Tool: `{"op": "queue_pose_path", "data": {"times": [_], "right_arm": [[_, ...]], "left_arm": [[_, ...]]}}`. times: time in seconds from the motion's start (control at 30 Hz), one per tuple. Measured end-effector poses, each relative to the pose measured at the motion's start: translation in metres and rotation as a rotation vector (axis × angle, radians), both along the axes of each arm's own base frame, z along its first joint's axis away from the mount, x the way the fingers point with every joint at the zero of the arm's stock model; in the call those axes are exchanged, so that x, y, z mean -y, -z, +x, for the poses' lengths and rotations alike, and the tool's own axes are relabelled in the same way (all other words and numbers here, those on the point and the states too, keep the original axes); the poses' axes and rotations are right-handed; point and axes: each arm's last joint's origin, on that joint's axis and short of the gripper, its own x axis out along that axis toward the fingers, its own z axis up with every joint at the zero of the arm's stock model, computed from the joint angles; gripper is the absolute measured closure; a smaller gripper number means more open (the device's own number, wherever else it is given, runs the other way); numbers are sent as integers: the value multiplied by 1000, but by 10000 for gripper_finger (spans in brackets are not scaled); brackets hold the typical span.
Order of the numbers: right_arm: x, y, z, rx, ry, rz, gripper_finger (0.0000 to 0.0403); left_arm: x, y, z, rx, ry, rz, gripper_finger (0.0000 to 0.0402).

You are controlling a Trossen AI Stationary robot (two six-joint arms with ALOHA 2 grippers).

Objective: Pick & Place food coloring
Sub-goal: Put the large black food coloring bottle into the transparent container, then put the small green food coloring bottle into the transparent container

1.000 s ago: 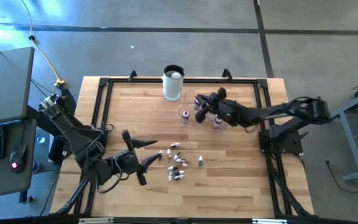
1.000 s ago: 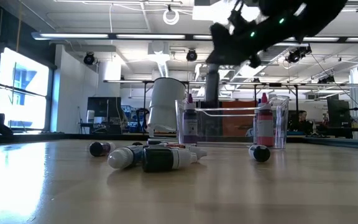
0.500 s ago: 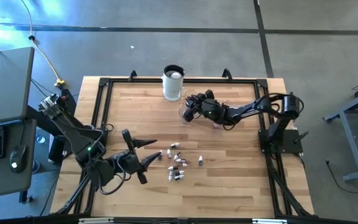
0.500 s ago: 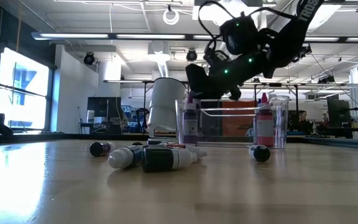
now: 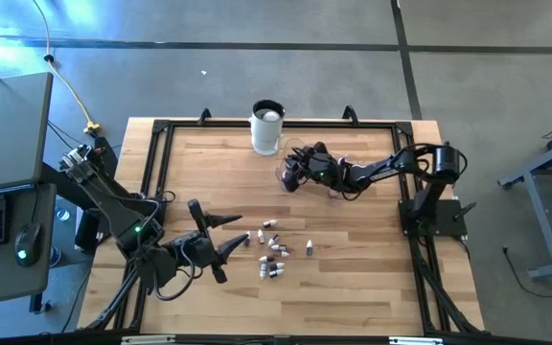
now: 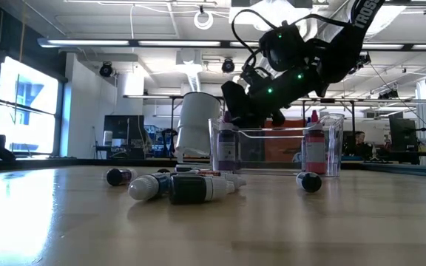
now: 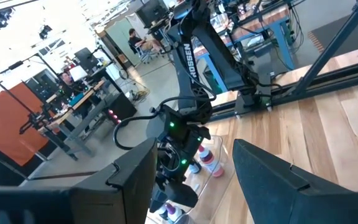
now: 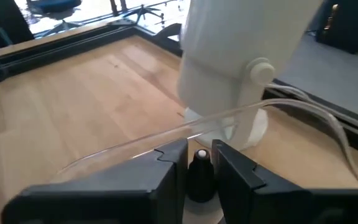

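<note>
Several tiny white-capped food coloring bottles [image 5: 273,254] lie on their sides in a loose heap mid-table, which the low view shows as a heap [image 6: 176,186]. A purple bottle [image 6: 225,144] and a red bottle [image 6: 313,148] stand upright inside the clear bowl [image 6: 279,151]. My right gripper [image 5: 288,175] hangs slanted over the bowl's left end, slightly open around a dark cap [image 8: 201,180]. My left gripper [image 5: 244,231] waits open, left of the heap. My right gripper [image 8: 199,149] holds nothing yet; the purple food coloring bottle's cap is between the two fingers. The bottle is below the fingers, its dark cap [image 8: 201,155] pointing up between their tips. It still stands inside the clear bowl.
A tall white cup [image 5: 267,127] stands just beyond the bowl near the far edge and fills the right wrist view as the cup [image 8: 241,56]. A black frame rail [image 5: 161,153] borders the table. Bare wood [image 5: 353,278] lies near and right of the heap.
My right gripper has moved toward the table's left and come down from high above the bowl to just over its left end, tipping downward as the arm folded back. The bottles on the table and in the bowl have stayed put.
</note>
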Motion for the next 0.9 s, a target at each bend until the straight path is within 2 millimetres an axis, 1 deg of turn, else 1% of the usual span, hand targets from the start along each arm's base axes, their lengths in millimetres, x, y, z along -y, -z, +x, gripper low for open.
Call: {"op": "queue_pose_path", "data": {"times": [0.1,0.27,0.5,0.63,0.8,0.9], "right_arm": [[0,0,0,-18,-25,-20,329],[0,0,0,-55,-40,-67,326],[0,-4,3,-43,-61,-74,314],[0,-14,3,-37,-75,-112,300],[-2,-28,-2,-37,-77,-119,284],[-4,-44,-7,-4,-88,-125,276]], "left_arm": [[0,0,0,0,0,0,195],[0,0,0,1,0,-1,195],[0,0,0,1,0,-1,195],[0,0,0,1,0,-1,195],[0,0,0,1,0,-2,195],[0,0,0,1,0,-1,195]]}}
